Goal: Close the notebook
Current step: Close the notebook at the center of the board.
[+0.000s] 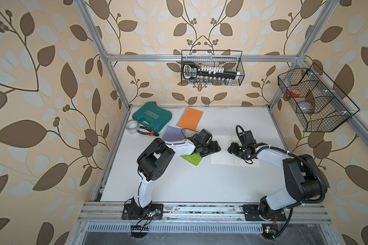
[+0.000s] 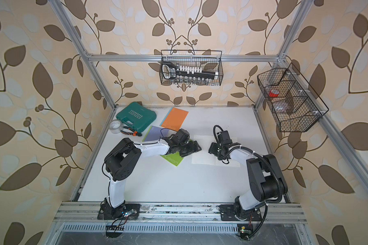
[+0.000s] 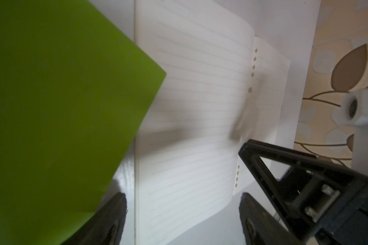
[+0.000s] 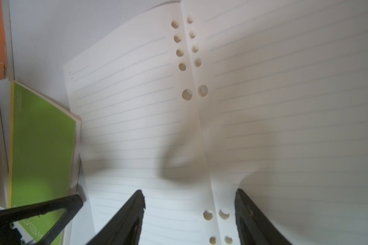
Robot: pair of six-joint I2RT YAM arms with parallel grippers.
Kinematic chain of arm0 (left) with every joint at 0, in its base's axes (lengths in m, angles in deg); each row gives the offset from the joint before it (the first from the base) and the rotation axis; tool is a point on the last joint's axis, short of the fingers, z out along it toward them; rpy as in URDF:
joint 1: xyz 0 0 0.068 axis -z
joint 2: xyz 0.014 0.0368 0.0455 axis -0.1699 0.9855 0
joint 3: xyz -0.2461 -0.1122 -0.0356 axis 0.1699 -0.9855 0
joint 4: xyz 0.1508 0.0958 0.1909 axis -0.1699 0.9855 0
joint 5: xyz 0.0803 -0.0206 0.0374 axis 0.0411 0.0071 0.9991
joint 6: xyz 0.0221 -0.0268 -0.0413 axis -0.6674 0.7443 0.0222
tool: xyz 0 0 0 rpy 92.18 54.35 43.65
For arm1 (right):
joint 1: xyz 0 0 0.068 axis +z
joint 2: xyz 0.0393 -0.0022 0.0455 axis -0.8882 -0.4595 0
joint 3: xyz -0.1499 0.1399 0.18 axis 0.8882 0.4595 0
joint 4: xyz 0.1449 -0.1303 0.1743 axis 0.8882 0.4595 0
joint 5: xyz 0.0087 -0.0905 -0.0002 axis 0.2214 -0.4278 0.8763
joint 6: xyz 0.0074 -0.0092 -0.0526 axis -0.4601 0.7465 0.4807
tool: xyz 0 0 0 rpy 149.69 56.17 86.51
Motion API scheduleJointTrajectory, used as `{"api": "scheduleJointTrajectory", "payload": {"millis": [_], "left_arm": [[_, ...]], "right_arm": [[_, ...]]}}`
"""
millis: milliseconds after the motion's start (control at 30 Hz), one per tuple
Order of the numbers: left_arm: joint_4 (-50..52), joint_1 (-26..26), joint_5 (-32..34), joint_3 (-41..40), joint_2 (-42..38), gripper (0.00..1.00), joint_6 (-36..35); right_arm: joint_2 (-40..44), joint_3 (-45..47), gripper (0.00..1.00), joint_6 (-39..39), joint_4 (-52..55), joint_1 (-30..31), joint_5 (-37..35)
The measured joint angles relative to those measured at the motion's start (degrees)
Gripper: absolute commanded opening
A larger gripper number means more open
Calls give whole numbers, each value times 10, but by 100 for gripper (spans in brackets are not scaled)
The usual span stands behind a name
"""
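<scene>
Top views both show, at the upper left of the white table [image 1: 179,186], a teal plastic tool case [image 1: 152,115], a clear tape roll [image 1: 132,126] and orange-handled pliers [image 1: 148,132]. Right of them lie a closed purple notebook [image 1: 173,133] and a closed orange notebook [image 1: 190,118]. At centre is a lime-green notebook [image 1: 191,160]. Just right of it, the left gripper [image 1: 215,147] is low over the page edge, jaws spread wide and empty. The white lined notebook [image 1: 221,160] lies open and flat at centre right. The right gripper [image 1: 231,149] is over its punched spine, jaws apart astride the fold, gripping nothing.
</scene>
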Motion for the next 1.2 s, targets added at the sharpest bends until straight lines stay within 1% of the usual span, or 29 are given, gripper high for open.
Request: {"api": "scheduleJointTrajectory", "payload": {"millis": [200,367,467,633,867,1100,1200], "left_arm": [[-1,-8,62,30,14,85,-25],[6,-19,93,61,33,85,-33],[8,-23,104,67,38,84,-38],[4,-27,97,67,38,84,-41],[-10,-19,44,79,38,85,-41],[-23,-2,9,108,47,84,-41],[-28,5,-5,108,58,84,-39]], "right_arm": [[0,0,68,0,0,0,0],[0,0,68,0,0,0,0],[0,0,68,0,0,0,0],[0,0,68,0,0,0,0],[12,17,68,-10,-15,-9,0],[30,40,68,-18,-32,-34,4],[36,46,68,-19,-35,-44,4]]}}
